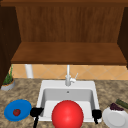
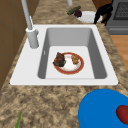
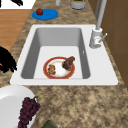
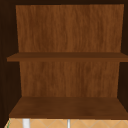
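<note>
My left hand (image 1: 36, 112) hangs at the sink's front left corner, beside a blue plate (image 1: 10, 110) with a red tomato (image 1: 16, 112) on it. My right hand (image 1: 96, 114) hangs at the front right corner, next to a white plate (image 1: 115, 120) bearing purple grapes (image 1: 116, 107). Both hands have relaxed fingers and hold nothing. In the right side view the right hand (image 3: 6, 61) floats just off the counter's front edge. A red-rimmed plate (image 2: 80, 65) lies flat in the basin with a dark food piece (image 2: 59, 60) and a brown one (image 2: 74, 59). A big red round shape (image 1: 67, 115) covers the basin's front.
The white sink (image 1: 50, 85) has a faucet (image 1: 68, 77) at its back. A green cucumber (image 1: 122, 103) lies behind the white plate. A potted plant (image 1: 8, 81) stands at the back left. Wooden shelves (image 4: 67, 106) hang above. A stove (image 2: 120, 15) stands past the right counter.
</note>
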`<action>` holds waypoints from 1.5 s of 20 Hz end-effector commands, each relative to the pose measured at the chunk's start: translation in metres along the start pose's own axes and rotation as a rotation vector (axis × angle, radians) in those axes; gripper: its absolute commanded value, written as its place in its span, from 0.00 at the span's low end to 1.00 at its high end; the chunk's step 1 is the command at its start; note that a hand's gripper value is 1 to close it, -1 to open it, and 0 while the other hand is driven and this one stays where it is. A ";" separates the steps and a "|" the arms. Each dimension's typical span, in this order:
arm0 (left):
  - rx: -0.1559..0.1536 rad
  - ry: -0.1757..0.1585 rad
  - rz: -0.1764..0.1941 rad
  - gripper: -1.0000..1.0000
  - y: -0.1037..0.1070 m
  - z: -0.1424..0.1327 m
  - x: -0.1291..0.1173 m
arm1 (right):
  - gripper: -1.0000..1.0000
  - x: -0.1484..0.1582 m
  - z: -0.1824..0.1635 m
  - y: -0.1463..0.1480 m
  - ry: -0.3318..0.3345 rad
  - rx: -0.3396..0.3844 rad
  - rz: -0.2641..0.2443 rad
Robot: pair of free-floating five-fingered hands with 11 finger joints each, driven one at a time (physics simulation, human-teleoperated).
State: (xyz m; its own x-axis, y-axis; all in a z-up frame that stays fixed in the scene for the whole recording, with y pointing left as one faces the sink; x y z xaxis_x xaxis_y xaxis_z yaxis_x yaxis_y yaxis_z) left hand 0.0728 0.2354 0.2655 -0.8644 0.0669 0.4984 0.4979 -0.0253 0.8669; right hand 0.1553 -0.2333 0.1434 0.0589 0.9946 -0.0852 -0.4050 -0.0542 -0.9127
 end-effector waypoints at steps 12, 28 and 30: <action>-0.013 -0.005 0.002 0.50 -0.012 -0.023 -0.005 | 0.00 0.002 0.000 0.000 -0.006 0.010 -0.002; 0.005 0.007 -0.036 0.50 -0.012 -0.024 -0.006 | 0.00 0.025 -0.039 -0.031 -0.049 -0.138 -0.018; 0.006 0.008 -0.038 0.50 -0.012 -0.024 -0.006 | 0.00 0.028 -0.047 -0.035 -0.048 -0.188 -0.019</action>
State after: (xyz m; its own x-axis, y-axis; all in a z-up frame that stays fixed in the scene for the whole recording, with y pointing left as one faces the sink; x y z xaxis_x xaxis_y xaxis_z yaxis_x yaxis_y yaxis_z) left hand 0.0702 0.2112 0.2518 -0.8833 0.0596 0.4650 0.4648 -0.0169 0.8852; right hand 0.2002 -0.2101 0.1522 0.0208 0.9976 -0.0662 -0.3176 -0.0562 -0.9465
